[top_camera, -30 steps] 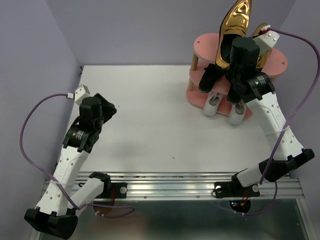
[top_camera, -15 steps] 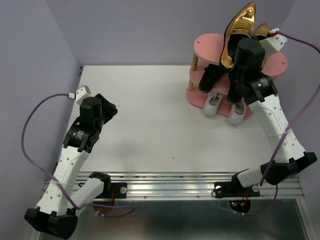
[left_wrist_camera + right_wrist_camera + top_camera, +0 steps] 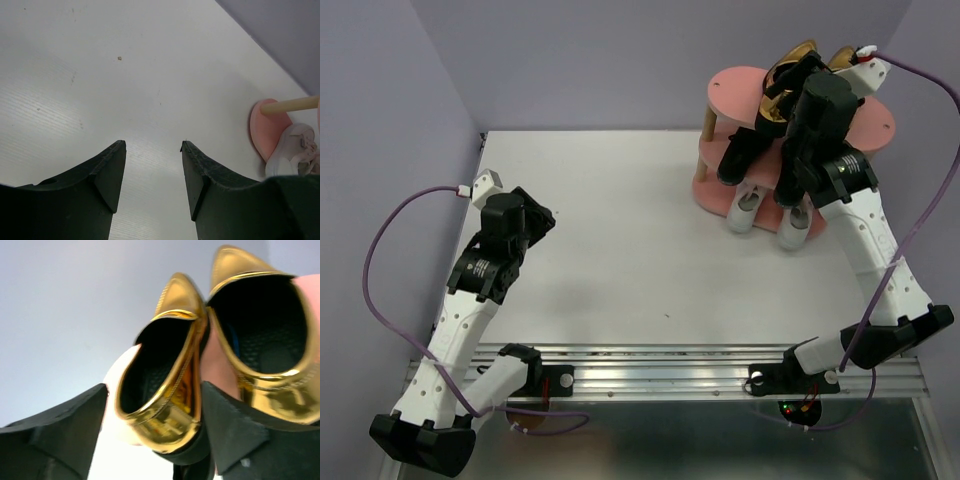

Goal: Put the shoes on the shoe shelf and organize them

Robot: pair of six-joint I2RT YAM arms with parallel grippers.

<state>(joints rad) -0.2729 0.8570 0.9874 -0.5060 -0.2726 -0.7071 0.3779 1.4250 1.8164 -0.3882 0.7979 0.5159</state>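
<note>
Desk's far right corner: right gripper (image 3: 154,390) letting go of gold heel (image 3: 175,405), low over shoe shelf (image 3: 735,90) top tier. Toe points to far edge, beside its mate (image 3: 260,375). Left gripper (image 3: 152,150) spread, empty, near left edge, well apart.

Left arm (image 3: 470,300) folded low, left pincer (image 3: 152,150) parted; right arm (image 3: 865,235) stretched forward, right pincer (image 3: 154,395) spread (grip unclear).

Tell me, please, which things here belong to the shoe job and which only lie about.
Belong to the job:
pink shoe shelf
gold high heels
black shoes
white sneakers
right hand, around one heel

Only lying about:
purple cables
metal rail
left hand, open, holding nothing
</note>
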